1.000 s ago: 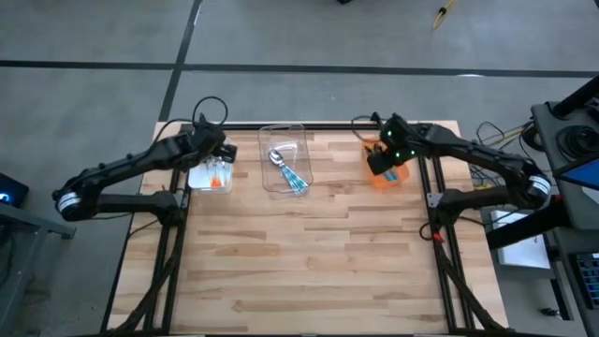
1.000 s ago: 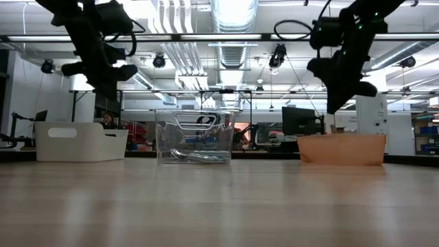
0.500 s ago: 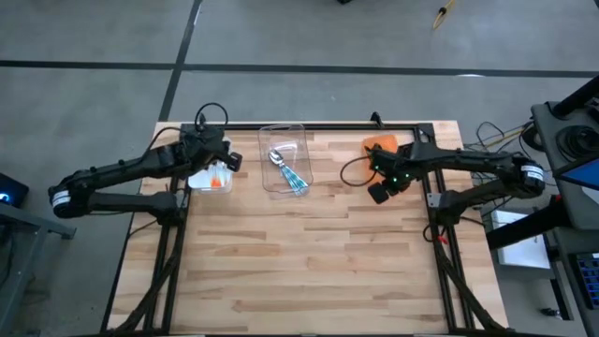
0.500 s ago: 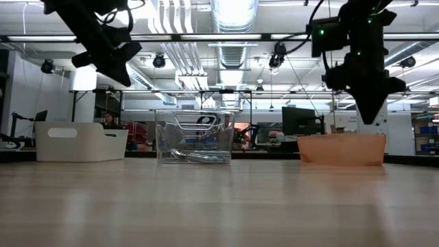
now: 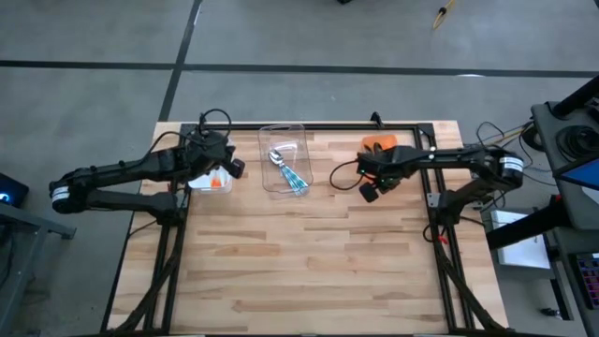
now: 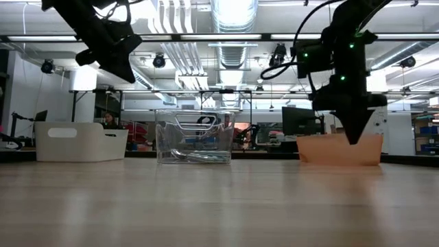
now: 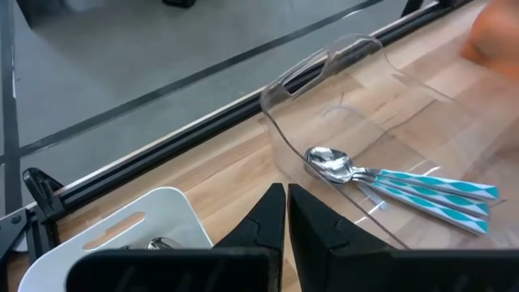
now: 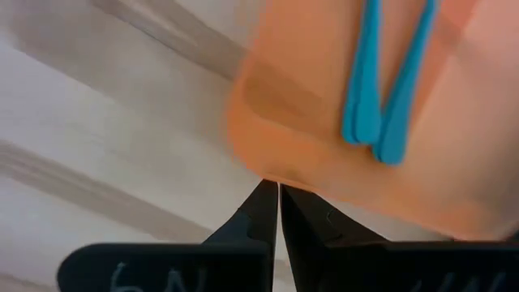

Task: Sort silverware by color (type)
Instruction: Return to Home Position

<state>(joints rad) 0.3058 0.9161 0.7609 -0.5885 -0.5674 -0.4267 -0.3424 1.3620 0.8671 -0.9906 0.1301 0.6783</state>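
Both grippers are shut and hold nothing. My left gripper (image 5: 231,168) (image 7: 286,191) (image 6: 122,71) hangs above the right edge of the white bin (image 5: 204,178) (image 6: 81,140), which holds orange-handled spoons (image 5: 217,181). The clear bin (image 5: 285,159) (image 6: 194,137) holds silver spoons with teal handles (image 7: 397,185) lying flat on its floor. My right gripper (image 5: 367,191) (image 8: 279,189) (image 6: 354,136) points down over the table, just in front of the orange bin (image 5: 380,143) (image 8: 316,122) (image 6: 341,149). Light blue spoon handles (image 8: 381,89) lie inside that bin.
The three bins stand in a row along the table's far edge. The wooden table (image 5: 309,253) stretches from them to the near edge. A black frame rail (image 7: 162,154) runs along the far edge behind the bins.
My right gripper has moved off the orange bin toward the table's near edge and come down, its fingers now pointing down beside the bin. My left gripper has shifted from over the white bin toward its right edge, rising a little and tipping to a slant.
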